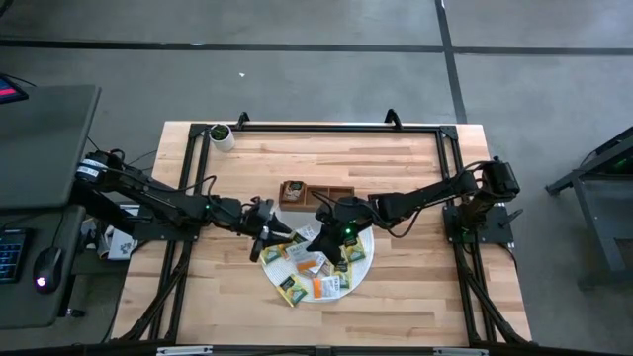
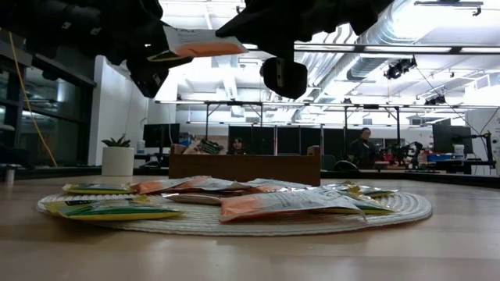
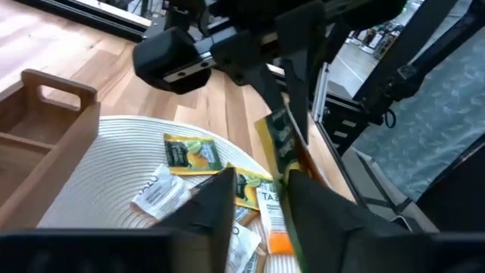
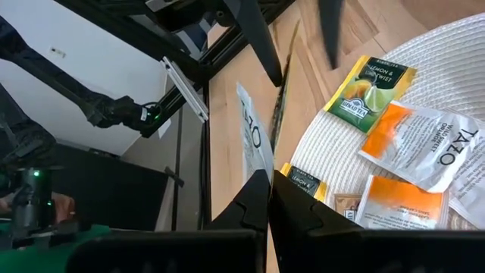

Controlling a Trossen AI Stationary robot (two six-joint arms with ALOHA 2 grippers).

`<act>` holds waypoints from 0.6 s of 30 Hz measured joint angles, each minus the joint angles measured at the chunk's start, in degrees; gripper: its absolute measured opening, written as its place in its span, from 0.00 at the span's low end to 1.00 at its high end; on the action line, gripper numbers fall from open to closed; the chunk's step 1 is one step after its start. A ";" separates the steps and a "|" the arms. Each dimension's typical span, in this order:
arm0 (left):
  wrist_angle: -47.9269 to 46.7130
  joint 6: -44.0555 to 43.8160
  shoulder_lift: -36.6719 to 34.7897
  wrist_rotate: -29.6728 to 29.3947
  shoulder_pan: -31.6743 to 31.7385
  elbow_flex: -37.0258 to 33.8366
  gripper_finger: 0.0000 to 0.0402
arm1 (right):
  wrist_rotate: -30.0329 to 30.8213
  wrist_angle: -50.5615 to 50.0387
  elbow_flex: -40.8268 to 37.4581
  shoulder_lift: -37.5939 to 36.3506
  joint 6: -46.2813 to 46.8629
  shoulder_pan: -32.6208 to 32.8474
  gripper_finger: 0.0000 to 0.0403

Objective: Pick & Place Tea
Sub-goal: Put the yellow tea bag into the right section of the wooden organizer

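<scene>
Two pincers meet above the round white mat (image 1: 362,269), seemingly passing one tea packet between arms. From the left, the left pincer (image 1: 265,235) hangs over the mat's edge, its fingers partly spread around a green-and-orange packet (image 3: 282,144) standing on edge. The right pincer (image 1: 334,233) is pressed together on a white packet (image 4: 254,136). Other packets (image 2: 291,204) litter the mat below; the wooden tray (image 1: 315,193) waits just beyond, the meeting arms crowding the way.

Wooden tray (image 1: 316,193) beside woven mat (image 1: 364,269); white cup (image 1: 222,136) at table corner
</scene>
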 joint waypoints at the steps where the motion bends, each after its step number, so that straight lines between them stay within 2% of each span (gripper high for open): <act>1: 0.24 0.37 0.00 0.90 0.00 0.00 0.22 | 0.00 0.02 0.00 0.02 -0.10 0.00 0.00; 3: 0.95 1.43 0.00 2.10 0.00 0.00 0.09 | 0.00 0.04 0.00 0.02 -0.12 0.00 0.00; 5: 1.83 1.77 0.00 2.53 -0.02 0.00 0.03 | 0.00 0.06 0.00 0.02 -0.14 0.00 0.00; 18: 2.86 2.46 0.00 1.91 0.00 0.00 0.00 | 0.92 1.76 0.02 0.02 -0.31 0.04 0.01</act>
